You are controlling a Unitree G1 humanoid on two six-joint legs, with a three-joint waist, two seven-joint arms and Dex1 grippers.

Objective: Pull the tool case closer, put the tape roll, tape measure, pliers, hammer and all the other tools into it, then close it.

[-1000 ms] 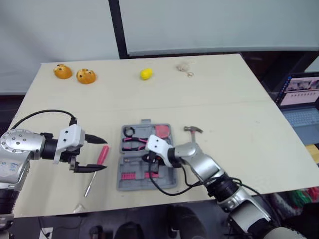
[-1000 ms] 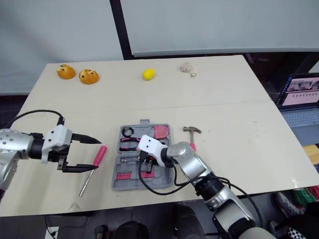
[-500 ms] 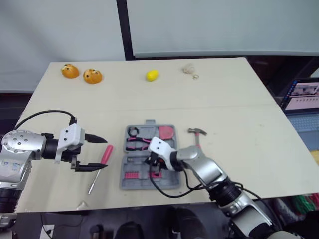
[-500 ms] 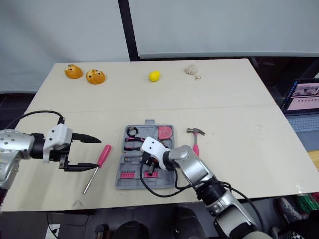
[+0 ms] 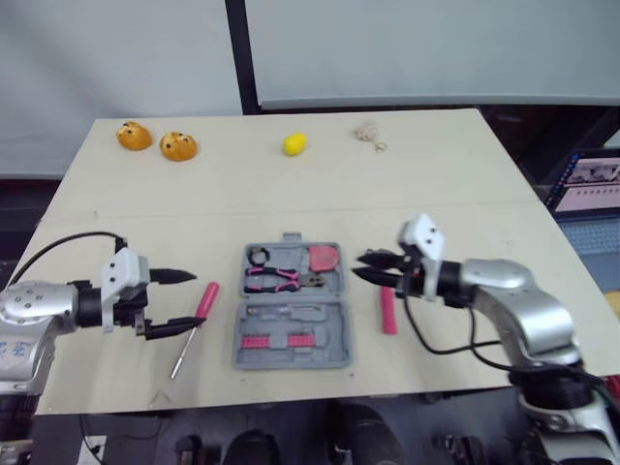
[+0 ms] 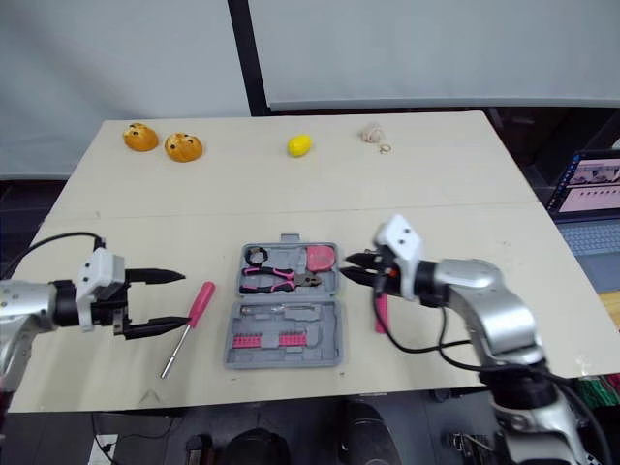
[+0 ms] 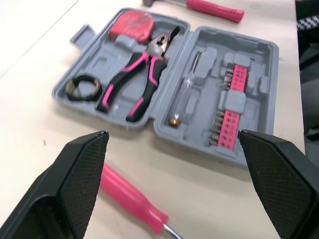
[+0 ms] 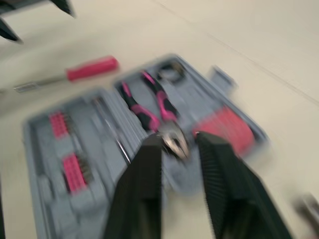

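The grey plastic tool case [image 7: 259, 55] lies open and flat on the counter [image 5: 194, 203]. Its far half holds a black tape roll [image 5: 256, 256], pink-handled pliers [image 5: 274, 281] and a red tape measure [image 5: 324, 258]. Its near half holds pink racks of bits [image 5: 260, 341]. A pink-handled hammer [image 5: 387, 312] lies just right of the case. A pink-handled screwdriver [image 5: 202, 300] lies to the case's left.

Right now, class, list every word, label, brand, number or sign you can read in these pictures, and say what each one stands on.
No text can be read anywhere.
laptop screen: shows lit content, too small to read.
tape measure: no legible marking on its red face.
tool case: no lettering shows on its grey trays.
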